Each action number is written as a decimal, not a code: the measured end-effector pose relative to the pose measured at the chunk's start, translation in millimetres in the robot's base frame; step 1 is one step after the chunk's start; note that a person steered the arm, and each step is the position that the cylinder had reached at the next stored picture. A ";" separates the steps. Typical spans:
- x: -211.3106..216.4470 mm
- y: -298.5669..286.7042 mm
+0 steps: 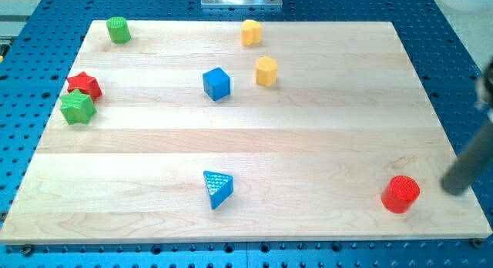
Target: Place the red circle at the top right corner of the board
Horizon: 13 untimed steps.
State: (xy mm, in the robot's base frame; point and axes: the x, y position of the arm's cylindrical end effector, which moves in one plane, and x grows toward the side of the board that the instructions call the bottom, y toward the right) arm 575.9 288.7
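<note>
The red circle (pixel 400 194) stands near the bottom right corner of the wooden board (pixel 308 145). My rod comes in blurred from the view's right edge, and my tip (pixel 454 189) is just to the right of the red circle, with a small gap between them. The tip is at about the same height in the view as the circle, close to the board's right edge.
A green cylinder (pixel 118 29) is at the top left. A red star (pixel 84 85) and a green star (pixel 77 107) touch at the left edge. Two yellow blocks (pixel 251 32) (pixel 266 71) and a blue cube (pixel 216 83) are near the top middle. A blue triangle (pixel 217 188) is at the bottom middle.
</note>
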 end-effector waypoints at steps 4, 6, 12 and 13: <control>1.2 -118.8; -4.0 -60.9; -23.6 -116.0; -17.6 -141.2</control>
State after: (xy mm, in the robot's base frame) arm 558.3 147.5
